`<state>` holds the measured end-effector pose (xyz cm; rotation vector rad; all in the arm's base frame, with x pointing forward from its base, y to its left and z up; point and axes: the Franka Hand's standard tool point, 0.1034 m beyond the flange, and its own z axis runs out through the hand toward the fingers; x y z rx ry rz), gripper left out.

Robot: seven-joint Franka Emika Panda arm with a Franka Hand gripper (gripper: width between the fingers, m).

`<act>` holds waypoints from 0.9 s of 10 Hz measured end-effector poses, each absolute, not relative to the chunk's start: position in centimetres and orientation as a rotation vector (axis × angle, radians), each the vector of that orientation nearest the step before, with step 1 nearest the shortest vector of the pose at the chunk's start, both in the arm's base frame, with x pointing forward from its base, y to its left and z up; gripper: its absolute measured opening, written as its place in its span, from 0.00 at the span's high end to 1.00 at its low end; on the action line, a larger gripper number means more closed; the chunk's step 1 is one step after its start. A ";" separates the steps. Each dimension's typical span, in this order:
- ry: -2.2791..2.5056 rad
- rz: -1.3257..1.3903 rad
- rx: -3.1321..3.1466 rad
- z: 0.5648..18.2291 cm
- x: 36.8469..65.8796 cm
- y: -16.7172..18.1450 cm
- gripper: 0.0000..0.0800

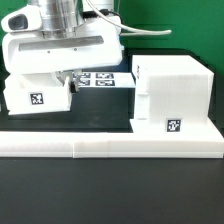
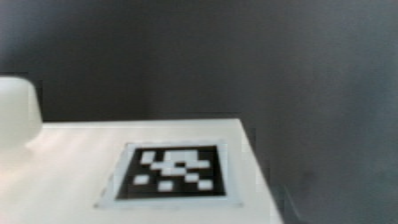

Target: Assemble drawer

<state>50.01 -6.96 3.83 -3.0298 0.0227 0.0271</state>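
Note:
In the exterior view a small white drawer box (image 1: 35, 97) with a square tag stands at the left. The large white drawer shell (image 1: 172, 92), also tagged, stands at the right. My gripper (image 1: 63, 82) hangs from the white arm directly over the small box's right end. Its fingers are dark and mostly hidden by the hand, but they are nearly shut. The wrist view shows a white box face (image 2: 71, 160) with a tag (image 2: 175, 170) and a rounded white bump (image 2: 15, 110) beside it. No fingers show there.
The marker board (image 1: 103, 80) lies flat between the small box and the shell. A long low white L-shaped rail (image 1: 110, 146) runs along the front of both. The table is black and a green backdrop hangs behind.

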 end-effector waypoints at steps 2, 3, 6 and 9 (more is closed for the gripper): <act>-0.108 0.023 -3.029 3.8 50.0 -7.0 0.94; -0.305 0.023 -3.028 3.7 50.1 -6.7 0.94; -0.776 0.010 -2.995 3.9 50.7 -5.7 0.94; -1.023 0.011 -2.923 3.7 50.6 -6.0 0.94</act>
